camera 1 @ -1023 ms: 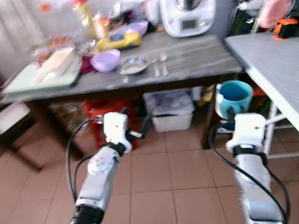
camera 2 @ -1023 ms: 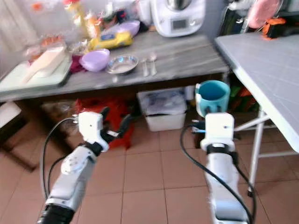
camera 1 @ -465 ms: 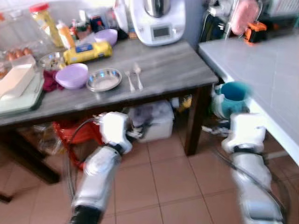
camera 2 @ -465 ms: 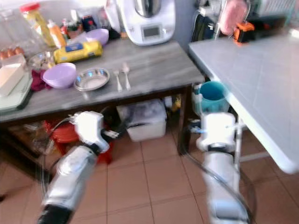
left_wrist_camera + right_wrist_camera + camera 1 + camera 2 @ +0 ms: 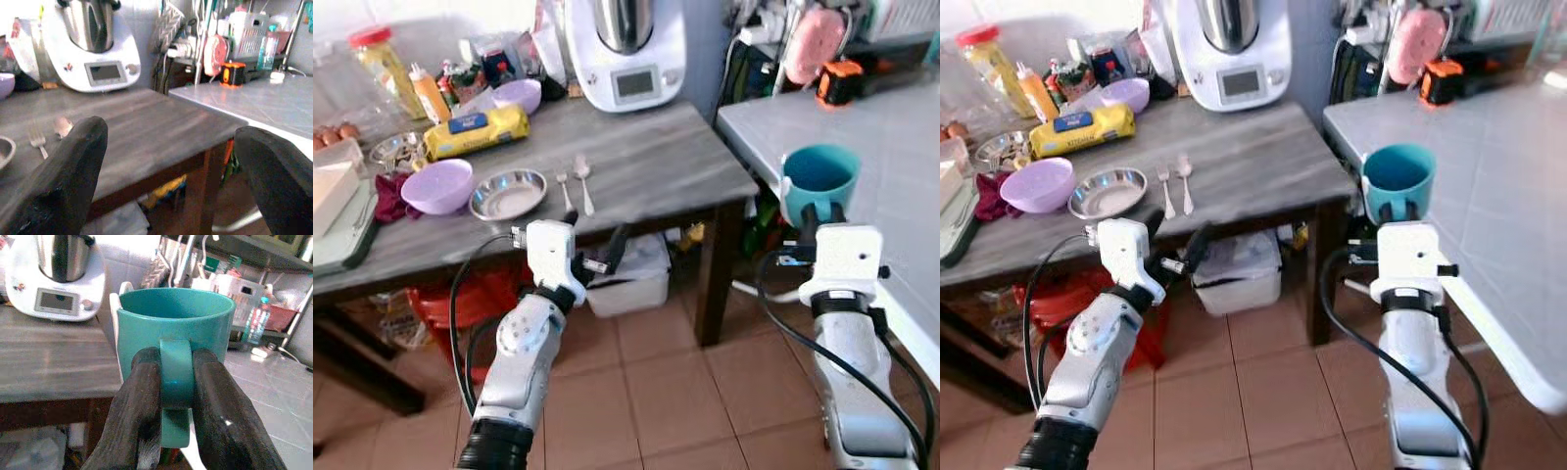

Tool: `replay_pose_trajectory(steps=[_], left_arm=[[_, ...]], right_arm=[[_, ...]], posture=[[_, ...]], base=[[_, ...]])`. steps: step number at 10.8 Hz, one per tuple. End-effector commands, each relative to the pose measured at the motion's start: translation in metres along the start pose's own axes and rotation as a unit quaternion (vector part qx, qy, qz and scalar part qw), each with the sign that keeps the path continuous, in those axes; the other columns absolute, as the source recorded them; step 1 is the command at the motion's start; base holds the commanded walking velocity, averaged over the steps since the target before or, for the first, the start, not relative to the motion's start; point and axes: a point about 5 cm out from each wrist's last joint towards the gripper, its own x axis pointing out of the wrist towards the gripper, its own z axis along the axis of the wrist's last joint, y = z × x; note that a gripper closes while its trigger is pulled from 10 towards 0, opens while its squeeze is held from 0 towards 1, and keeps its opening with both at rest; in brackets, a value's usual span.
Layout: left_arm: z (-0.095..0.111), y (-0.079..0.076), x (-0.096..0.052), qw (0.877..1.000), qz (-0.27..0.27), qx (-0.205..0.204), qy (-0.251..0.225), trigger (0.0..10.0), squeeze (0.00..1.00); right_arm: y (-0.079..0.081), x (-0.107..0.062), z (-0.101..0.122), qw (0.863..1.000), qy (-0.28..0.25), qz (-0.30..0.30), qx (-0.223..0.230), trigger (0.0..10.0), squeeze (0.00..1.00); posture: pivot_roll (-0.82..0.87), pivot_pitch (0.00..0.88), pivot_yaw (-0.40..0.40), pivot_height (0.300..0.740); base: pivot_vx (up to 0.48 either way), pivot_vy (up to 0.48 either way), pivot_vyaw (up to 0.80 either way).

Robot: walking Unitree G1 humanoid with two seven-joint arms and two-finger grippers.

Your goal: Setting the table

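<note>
Room: a kitchen floored in terracotta tiles (image 5: pixel 656 372).

Counter (image 5: pixel 646 162): grey wood-grain top on dark legs, set at centre left. At its far edge a white kitchen machine (image 5: pixel 625 54) with a steel jug and a small display is seen. To the left of it a yellow packet (image 5: pixel 475 132), a jar with a red lid (image 5: pixel 380 59), an orange bottle (image 5: pixel 429 93) and a small lilac bowl (image 5: pixel 517 95) are grouped. Nearer, a larger lilac bowl (image 5: pixel 437 185) is placed just beside a steel dish (image 5: pixel 508 194), with a fork (image 5: pixel 564 189) and a spoon (image 5: pixel 583 182) laid side by side to the right of the dish. Below the counter a white lidded bin (image 5: pixel 631 274) and something red, possibly a stool (image 5: pixel 475 294), are stored.

Second surface: a pale grey table (image 5: pixel 881 137) at the right, with an orange-and-black item (image 5: pixel 840 80) at its far end.

Task item: teal mug (image 5: pixel 173 333), glossy, upright, mouth open upward. It is held in the air at the near left edge of the pale table, its handle pinched between the clenched jaws of the right gripper (image 5: pixel 176 396).

Left gripper (image 5: pixel 597 253): raised in front of the counter's near edge, jaws spread wide, nothing between them.
</note>
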Motion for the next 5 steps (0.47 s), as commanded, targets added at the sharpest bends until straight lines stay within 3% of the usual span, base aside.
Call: replay_pose_trajectory(steps=[1, 4, 5], left_arm=[[0.0004, 0.0106, -0.0049, 1.000, 0.019, 0.012, 0.006, 10.0, 0.00], [-0.0001, 0.0099, -0.0049, 1.000, 0.018, 0.012, 0.010, 10.0, 0.00], [-0.0001, 0.0101, -0.0047, 1.000, 0.020, 0.012, 0.010, 10.0, 0.00]], right_arm=[[0.0090, 0.0008, 0.0116, 1.000, -0.024, 0.013, 0.007, 10.0, 0.00], [0.0107, 0.0015, 0.0116, 1.000, -0.024, 0.015, 0.010, 10.0, 0.00], [0.0109, 0.0016, 0.0117, 1.000, -0.023, 0.015, 0.012, 10.0, 0.00]], posture=[[-0.11, 0.064, 0.106, 0.740], [-0.11, 0.063, 0.109, 0.740], [-0.11, 0.062, 0.109, 0.740]], base=[[0.352, 0.000, 0.72], [0.335, 0.000, 0.64], [0.281, 0.000, 0.00]])
